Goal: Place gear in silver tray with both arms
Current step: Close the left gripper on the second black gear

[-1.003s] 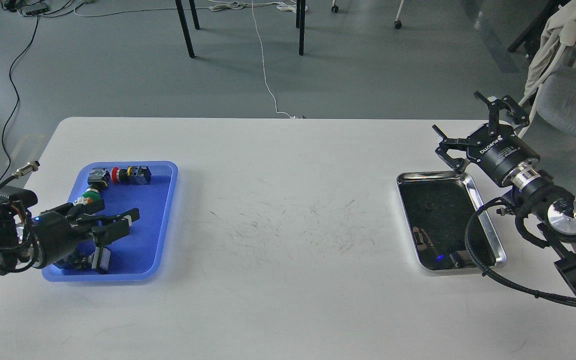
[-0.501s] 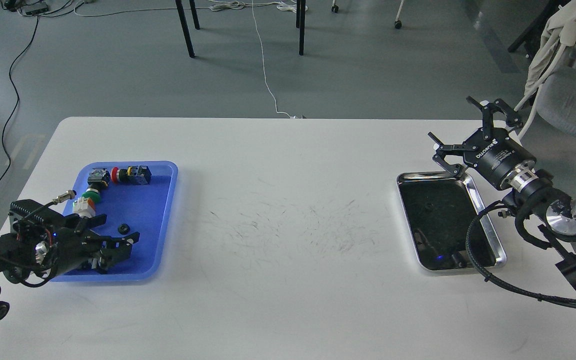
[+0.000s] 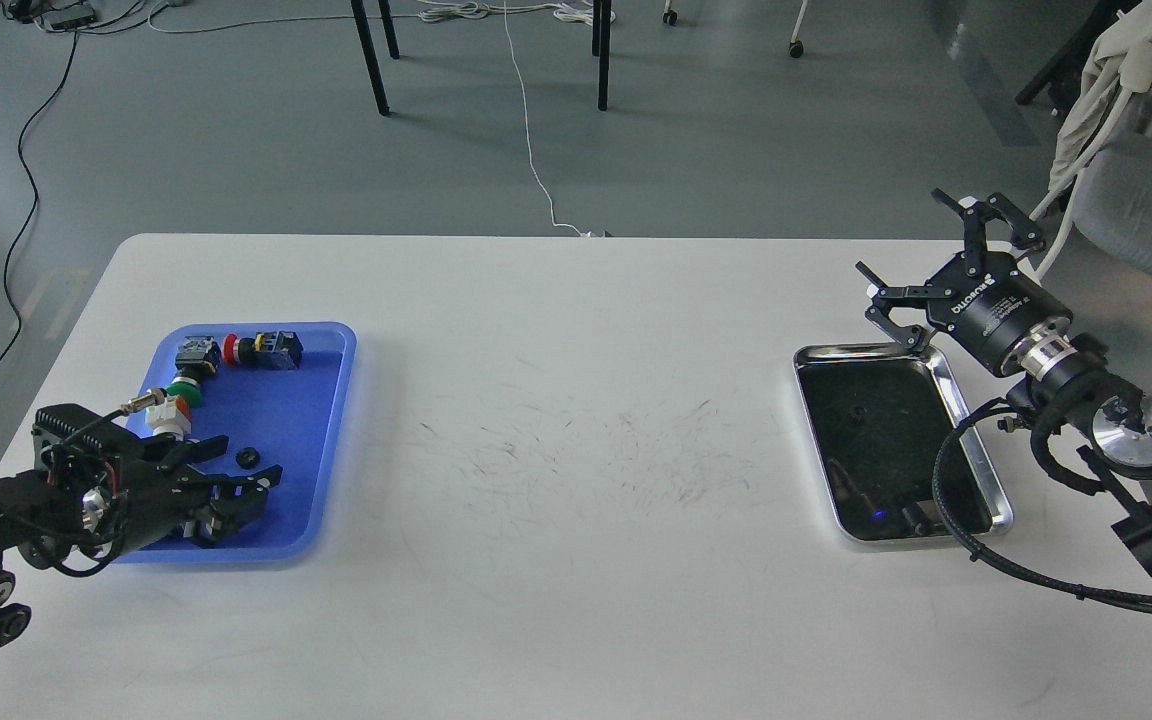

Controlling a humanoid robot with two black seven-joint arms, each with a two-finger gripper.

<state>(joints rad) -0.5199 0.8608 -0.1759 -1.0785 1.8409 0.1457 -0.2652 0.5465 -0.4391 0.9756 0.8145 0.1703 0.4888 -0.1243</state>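
The gear [image 3: 247, 458] is a small black ring lying on the blue tray [image 3: 321, 400], near its front. My left gripper [image 3: 252, 455] is open and low over the tray's front part; the gear lies between its two fingers, and I cannot tell if they touch it. The silver tray [image 3: 871, 351] sits at the right of the table, with a small dark spot [image 3: 856, 412] on its reflective base. My right gripper [image 3: 921, 262] is open and empty, raised just beyond the silver tray's far right corner.
The blue tray also holds a red-capped button switch [image 3: 254, 348], a green one [image 3: 183, 392] and other small parts along its left and far sides. A black cable [image 3: 946, 500] from my right arm loops over the silver tray's near right corner. A chair [image 3: 1136, 200] stands off the table's right edge.
My left gripper has dropped lower in the blue tray, uncovering the gear between its fingers. My right gripper shifted slightly left and nearer.
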